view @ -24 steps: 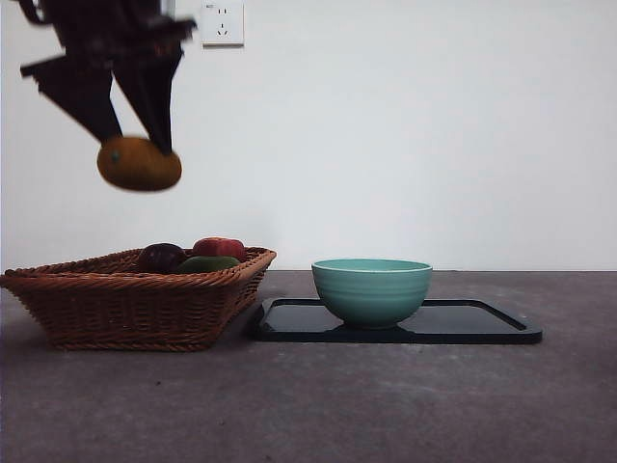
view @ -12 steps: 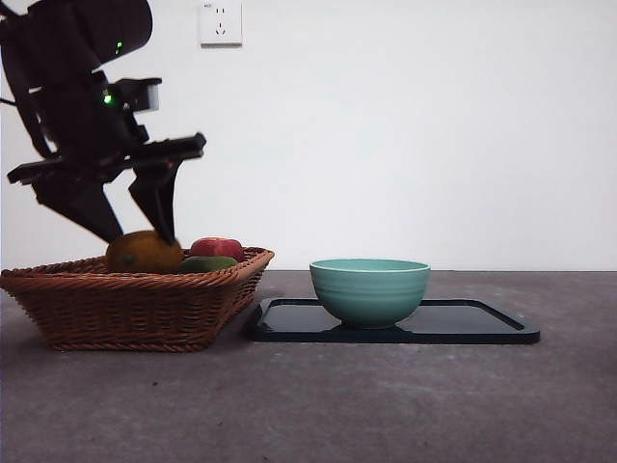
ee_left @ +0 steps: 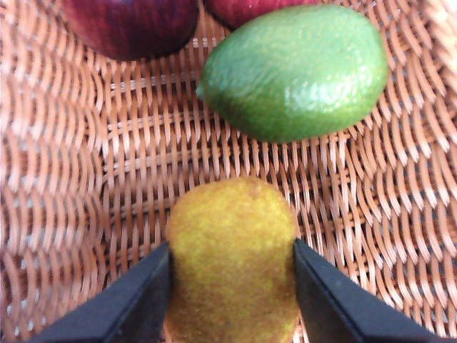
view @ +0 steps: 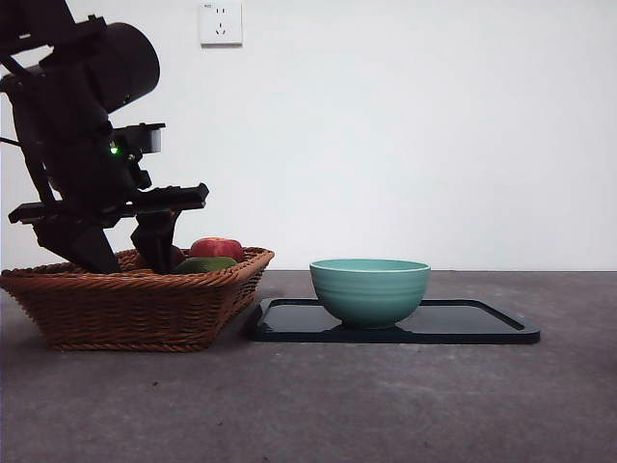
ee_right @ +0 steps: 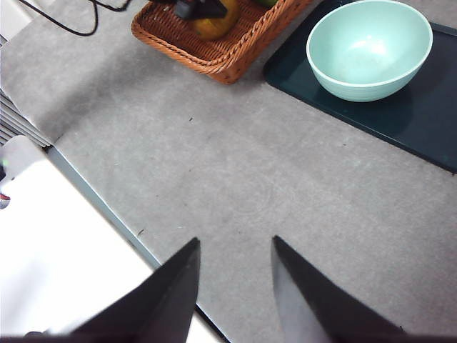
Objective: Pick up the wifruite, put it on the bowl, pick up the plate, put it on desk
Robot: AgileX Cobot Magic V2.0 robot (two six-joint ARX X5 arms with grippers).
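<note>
- Desk (view: 386, 405) surface lies bare and grey along the front edge, with only a narrow gap between the wicker basket (view: 135, 304) at the left and the black tray (view: 472, 323) on the right.
- The teal bowl (view: 370, 289) stands on the tray's left end, near the basket's right rim but apart from it.
- The left gripper (ee_left: 232, 286) is down inside the basket, its jaws spread about the wifruite's width and pressed against both sides of the wifruite (ee_left: 232, 257), which sits on the weave.
- A green lime-like fruit (ee_left: 296, 71) lies just beside the wifruite, with a dark red fruit (ee_left: 132, 25) further in.
- The right gripper (ee_right: 232, 282) hangs high over the desk's near edge, jaws parted, holding nothing.
</note>
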